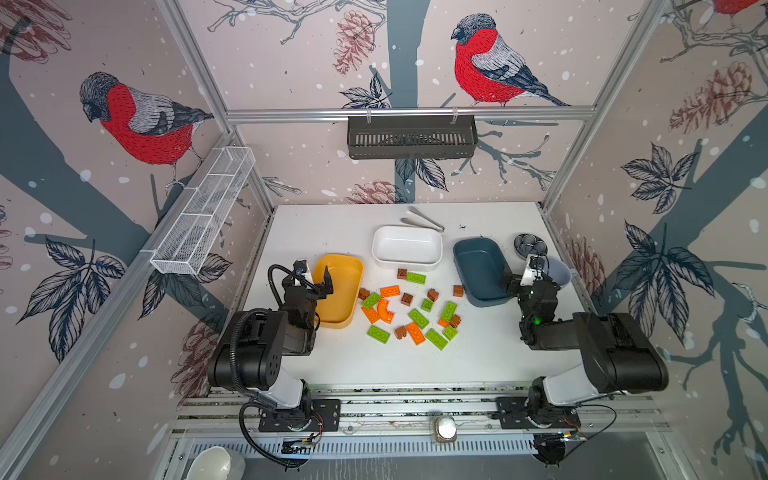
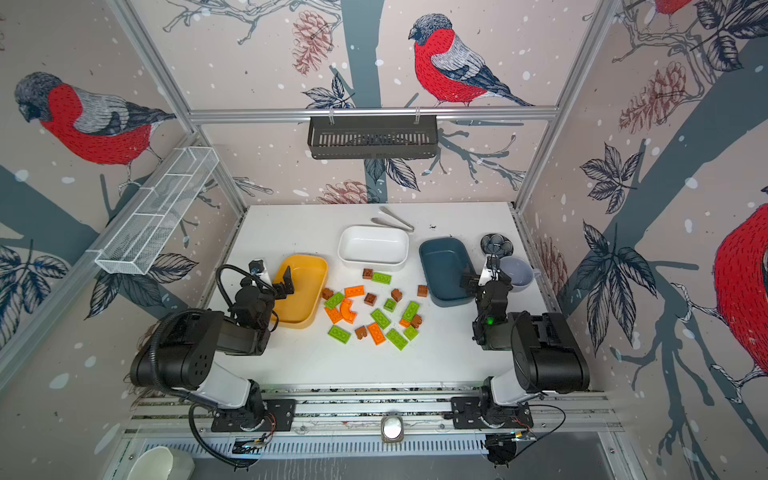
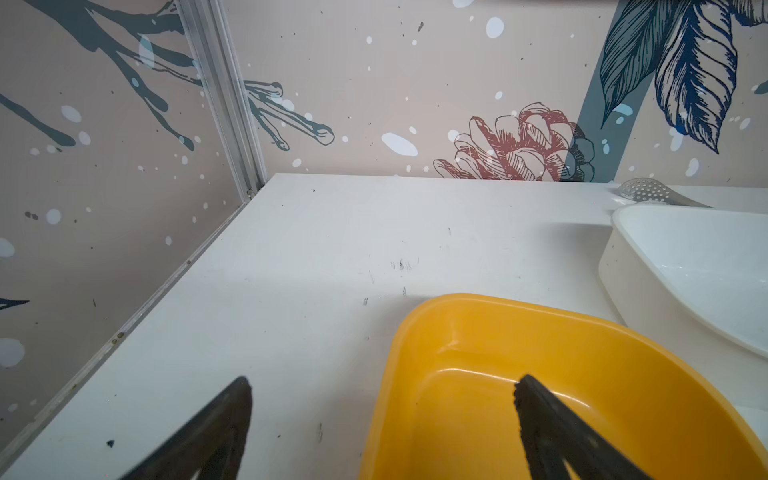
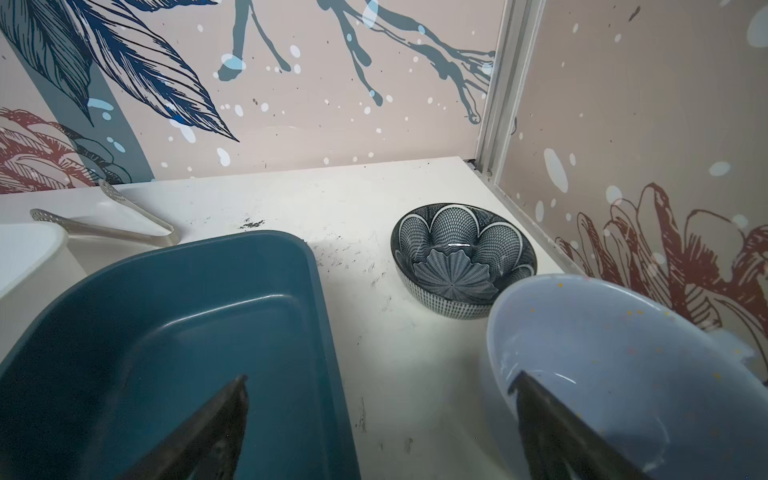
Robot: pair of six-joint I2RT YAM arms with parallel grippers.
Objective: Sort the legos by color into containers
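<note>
Left of a top view: left gripper [image 3: 382, 382] spread wide, holding nothing, one finger over the yellow tub [image 1: 345, 299] and the other outside its wall. Likely trouble if lowered straight from here: a finger landing on the rim, tipping or shoving the tub.

Middle, toward the top: white tub [image 1: 407, 245], bare inside, with tongs [image 1: 422, 219] just behind. Little risk there unless a reach across the middle clips its near wall.

Middle, lower down: the legos [image 1: 417, 318], all loose on the table, none in any tub yet. Green, orange and brown packed close, several touching, the curved orange piece [image 1: 383, 309] against its neighbours. Probable fault: closing on one brick and dragging along another of the wrong colour, or squirting a small brown cube sideways out of the pads.

Right of middle: teal tub [image 1: 478, 266], also bare.

Far right: right gripper [image 4: 379, 376] equally wide and carrying nothing, one finger above the teal tub, the other above the grey mug [image 4: 582, 353]. Danger here of nudging the mug, or later of a release falling into mug or patterned dish [image 4: 463, 257] instead of a tub.
</note>
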